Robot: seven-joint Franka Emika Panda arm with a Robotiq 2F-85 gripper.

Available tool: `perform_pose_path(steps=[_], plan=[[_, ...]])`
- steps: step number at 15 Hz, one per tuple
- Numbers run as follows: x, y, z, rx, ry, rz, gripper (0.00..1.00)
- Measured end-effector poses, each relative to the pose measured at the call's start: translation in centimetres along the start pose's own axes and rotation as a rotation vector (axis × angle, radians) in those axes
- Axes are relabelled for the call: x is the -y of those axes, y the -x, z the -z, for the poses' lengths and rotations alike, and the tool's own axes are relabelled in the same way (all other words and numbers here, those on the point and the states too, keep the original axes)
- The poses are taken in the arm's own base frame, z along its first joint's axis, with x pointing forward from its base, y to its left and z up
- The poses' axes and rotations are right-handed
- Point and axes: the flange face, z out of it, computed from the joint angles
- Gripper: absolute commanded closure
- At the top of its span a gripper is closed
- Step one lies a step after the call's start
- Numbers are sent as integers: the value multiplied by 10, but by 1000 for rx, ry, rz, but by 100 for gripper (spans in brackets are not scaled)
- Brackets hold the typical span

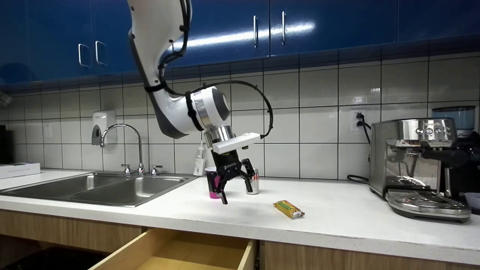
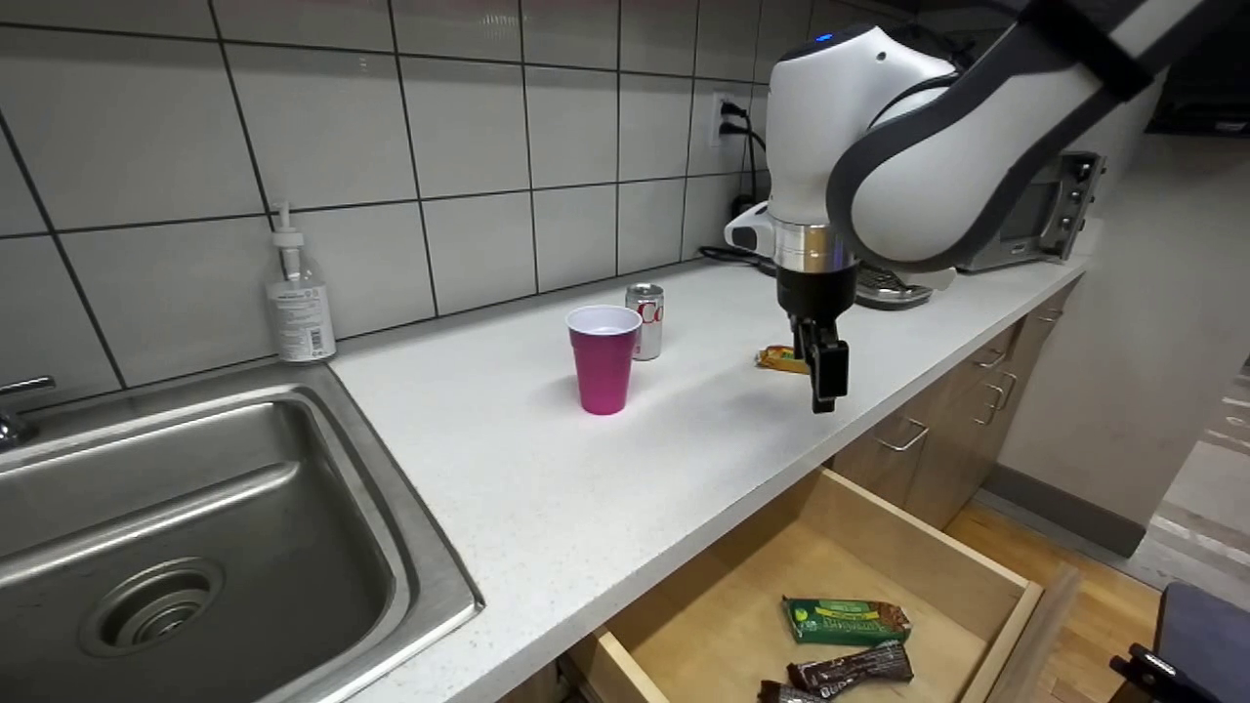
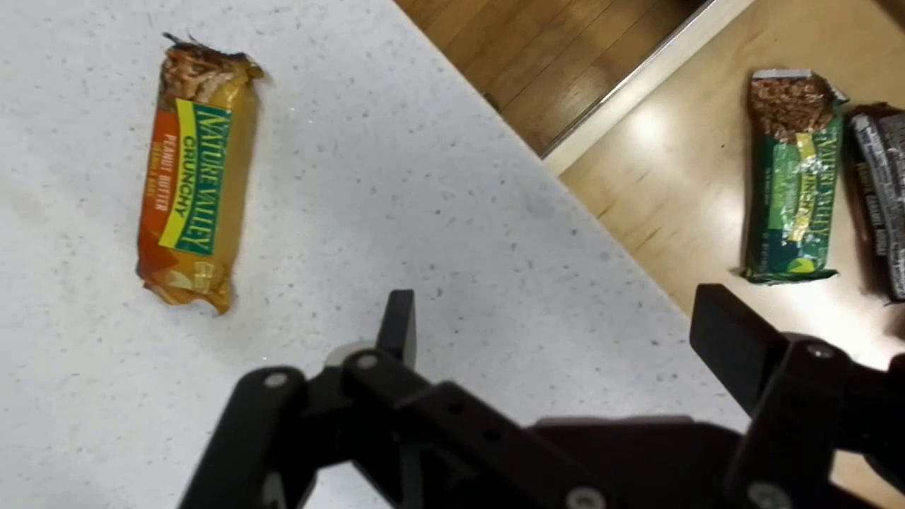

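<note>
The black two-fingered end effector [image 3: 551, 318] hangs above the white, speckled desk [image 1: 337, 210], near its front edge. Its jaws stand wide apart; in the wrist view the desk's surface and part of its front edge show between them. Nearest to it is a yellow-and-orange wrapped granola bar [image 3: 198, 184], labelled "Nature Valley Crunchy" and "Peanut Butter". This bar lies flat on the desk, apart from the end effector, between the front and rear edges, its long side at a slant to the front edge.

Closer to the rear edge, a tapered pink plastic cup [image 2: 604, 366] with a white inside stands upright. A silver cylindrical can [image 2: 648, 327] with red lettering stands behind it, near the pale tiled wall [image 2: 479, 117]. A clear bottle with a white pump [image 2: 301, 317] stands at the rear corner of the stainless-steel sink [image 2: 430, 586] set into the desk.

Below the desk's front edge, a pale wooden drawer [image 2: 728, 605] is open. Inside lie a green wrapped bar [image 2: 845, 621] and, just beside it, a dark brown wrapped bar [image 2: 859, 670]. In an exterior view, a boxy silver espresso machine [image 1: 418, 168] stands well apart from the sink, beyond the granola bar.
</note>
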Motion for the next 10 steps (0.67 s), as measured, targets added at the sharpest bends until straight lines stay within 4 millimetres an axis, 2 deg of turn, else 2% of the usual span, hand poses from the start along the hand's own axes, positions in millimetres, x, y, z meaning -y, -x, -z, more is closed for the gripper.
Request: perform_pose_path(steps=[10], plan=[[-96,-10,-36,-9,-61,-206,0]])
